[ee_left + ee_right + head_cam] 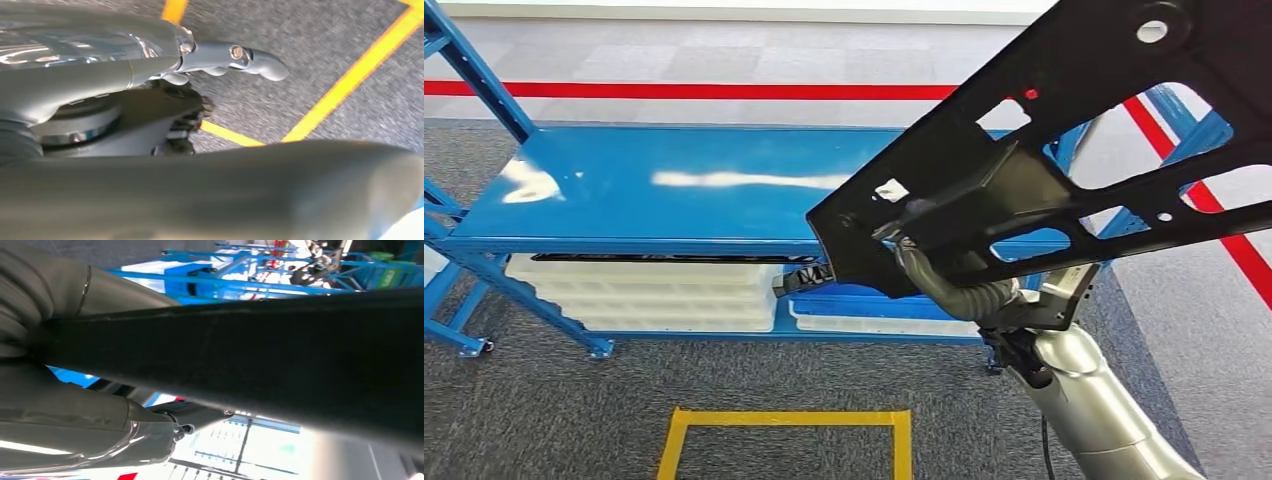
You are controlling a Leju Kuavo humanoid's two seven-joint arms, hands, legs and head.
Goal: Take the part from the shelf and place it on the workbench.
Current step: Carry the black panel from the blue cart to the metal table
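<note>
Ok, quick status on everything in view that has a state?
black part: held up in the air, tilted, over the workbench's right end, not set down.
right robot hand: gripping the black part.
left robot hand: holds nothing, above the carpet.
blue workbench: top bare.
white trays: stacked on the lower shelf.

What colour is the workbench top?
Glossy blue; the workbench shows best in the head view, with the black part held above it by the right hand.

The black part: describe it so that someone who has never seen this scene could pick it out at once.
Start at the blue workbench. At its right end, the right hand holds up a large flat black part, tilted, over that end. Its cut-out openings and round holes set it apart from the white trays stacked below.
</note>
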